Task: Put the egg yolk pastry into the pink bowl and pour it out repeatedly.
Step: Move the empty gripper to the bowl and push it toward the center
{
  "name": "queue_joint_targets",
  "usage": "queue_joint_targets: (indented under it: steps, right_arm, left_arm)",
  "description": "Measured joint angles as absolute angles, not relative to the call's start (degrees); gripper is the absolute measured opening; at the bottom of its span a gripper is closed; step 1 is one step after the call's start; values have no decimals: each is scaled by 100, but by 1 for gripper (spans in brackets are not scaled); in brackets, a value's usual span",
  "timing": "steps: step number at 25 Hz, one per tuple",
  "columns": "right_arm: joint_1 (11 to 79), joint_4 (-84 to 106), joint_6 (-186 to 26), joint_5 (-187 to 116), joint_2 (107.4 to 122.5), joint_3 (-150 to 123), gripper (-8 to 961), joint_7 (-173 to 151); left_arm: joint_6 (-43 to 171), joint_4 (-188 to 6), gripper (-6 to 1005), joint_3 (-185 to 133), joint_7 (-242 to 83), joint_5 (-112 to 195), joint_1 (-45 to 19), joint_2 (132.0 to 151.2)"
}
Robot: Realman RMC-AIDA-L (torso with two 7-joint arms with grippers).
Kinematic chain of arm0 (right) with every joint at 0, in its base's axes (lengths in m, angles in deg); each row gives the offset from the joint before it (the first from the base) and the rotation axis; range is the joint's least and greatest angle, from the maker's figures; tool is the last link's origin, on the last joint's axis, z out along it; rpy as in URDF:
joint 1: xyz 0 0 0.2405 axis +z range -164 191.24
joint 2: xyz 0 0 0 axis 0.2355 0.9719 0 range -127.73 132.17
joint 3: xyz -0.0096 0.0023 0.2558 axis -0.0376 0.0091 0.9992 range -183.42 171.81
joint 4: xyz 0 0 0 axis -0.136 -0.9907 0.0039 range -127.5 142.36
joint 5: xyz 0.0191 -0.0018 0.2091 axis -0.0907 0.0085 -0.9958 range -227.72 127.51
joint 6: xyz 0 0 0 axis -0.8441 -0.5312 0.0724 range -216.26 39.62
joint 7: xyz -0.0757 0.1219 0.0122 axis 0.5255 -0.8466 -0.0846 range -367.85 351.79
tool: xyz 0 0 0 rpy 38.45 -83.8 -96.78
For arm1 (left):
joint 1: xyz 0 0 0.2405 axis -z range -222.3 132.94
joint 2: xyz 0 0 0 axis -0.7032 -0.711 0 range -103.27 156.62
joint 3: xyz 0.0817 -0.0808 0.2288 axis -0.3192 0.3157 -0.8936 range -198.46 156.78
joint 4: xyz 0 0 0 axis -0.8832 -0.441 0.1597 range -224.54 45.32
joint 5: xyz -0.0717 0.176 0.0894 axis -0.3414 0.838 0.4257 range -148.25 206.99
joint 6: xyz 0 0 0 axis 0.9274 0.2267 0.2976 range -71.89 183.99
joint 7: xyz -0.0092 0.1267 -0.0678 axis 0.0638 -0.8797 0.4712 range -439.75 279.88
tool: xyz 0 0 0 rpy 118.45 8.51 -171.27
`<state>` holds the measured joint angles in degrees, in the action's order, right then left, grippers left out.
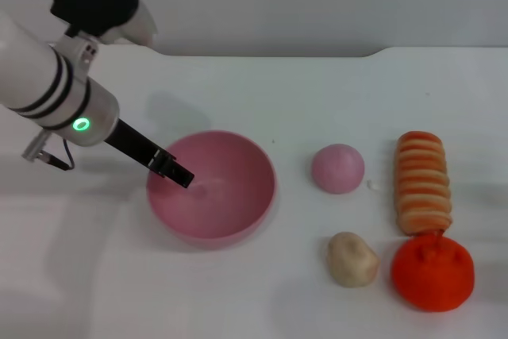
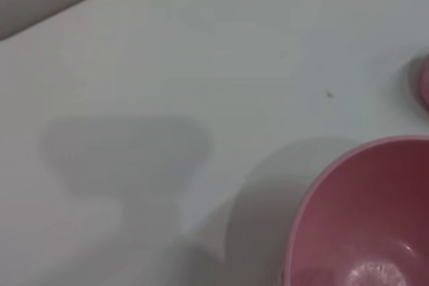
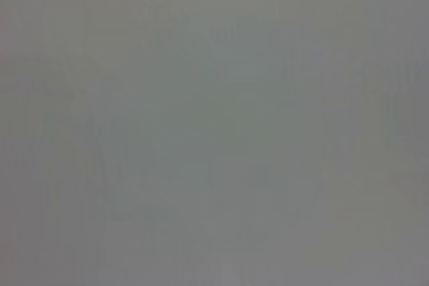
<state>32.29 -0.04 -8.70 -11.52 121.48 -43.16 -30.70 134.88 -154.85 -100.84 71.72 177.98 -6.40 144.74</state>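
Note:
The pink bowl (image 1: 214, 188) stands upright and empty on the white table, left of centre; part of it also shows in the left wrist view (image 2: 365, 219). My left gripper (image 1: 176, 171) reaches in from the left and is open above the bowl's left side, its dark fingers not gripping the rim. The egg yolk pastry (image 1: 352, 259), a small pale beige lump, lies on the table to the right of the bowl, nearer the front edge, apart from it. My right gripper is out of view; its wrist view shows only plain grey.
A small pink dome (image 1: 338, 167) sits right of the bowl. A long orange-and-cream ridged roll (image 1: 423, 182) lies further right. An orange rounded piece (image 1: 432, 273) sits beside the pastry at the front right. The table's back edge (image 1: 262, 55) meets a grey wall.

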Motion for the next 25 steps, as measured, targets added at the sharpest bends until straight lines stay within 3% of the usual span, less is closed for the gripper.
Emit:
queue_joint_targets:
  steps: [12, 18, 25]
  right_arm:
    - [3209, -4, -870, -1152, 12149, -4316, 560, -3070]
    - [3191, -4, -851, -1152, 12149, -4316, 561, -3070]
    - [3179, -4, -834, -1152, 12149, -4322, 561, -3070]
  left_arm:
    - [13223, -15118, 749, -10201, 7181, 17766, -536, 14489]
    - [13230, -14839, 561, -10196, 7176, 17776, -446, 14489]
    - [13224, -14797, 246, -10213, 7131, 17772, -432, 14491]
